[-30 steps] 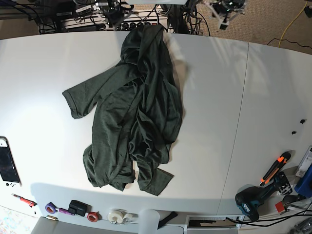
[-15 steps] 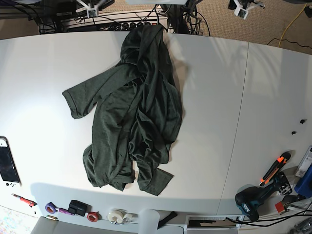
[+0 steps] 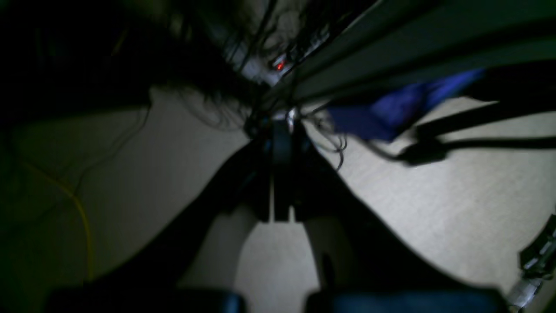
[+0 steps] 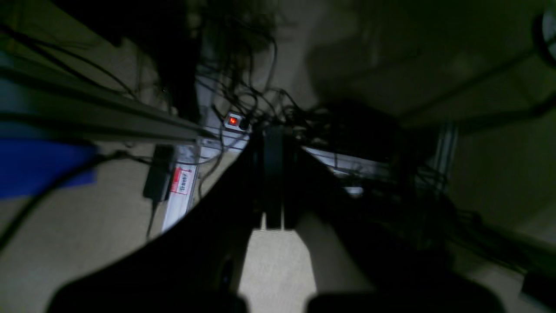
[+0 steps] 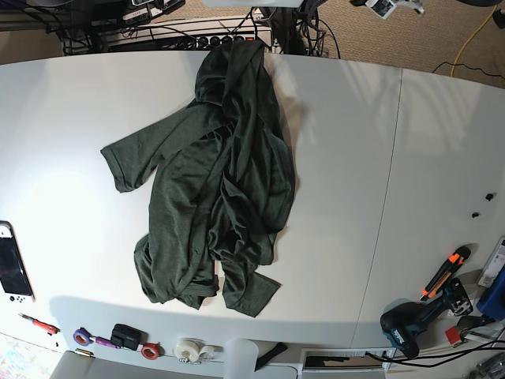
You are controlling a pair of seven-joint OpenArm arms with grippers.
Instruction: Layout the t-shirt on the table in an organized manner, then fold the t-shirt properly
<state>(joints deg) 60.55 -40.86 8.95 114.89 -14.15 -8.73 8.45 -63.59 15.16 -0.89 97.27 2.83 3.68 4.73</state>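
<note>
The dark green t-shirt [image 5: 217, 181] lies crumpled in a long heap on the white table [image 5: 71, 134]. It runs from the far edge toward the front, with one sleeve [image 5: 126, 162] spread to the left. No gripper touches it. My left gripper [image 3: 281, 126] is shut and empty in its wrist view, held over the carpet and cables beyond the table. Only a bit of that arm [image 5: 385, 6] shows at the base view's top edge. My right gripper [image 4: 273, 130] is also shut and empty, pointing at a power strip and cables.
A game console [image 5: 12, 272] lies at the left edge. Tape rolls and small tools [image 5: 189, 347] line the front edge. A drill [image 5: 406, 328] and an orange-handled tool [image 5: 446, 272] sit at the front right. A dark seam [image 5: 387, 197] crosses the table's right side.
Both arms have drawn back beyond the far edge and almost left the base view. The t-shirt has not moved.
</note>
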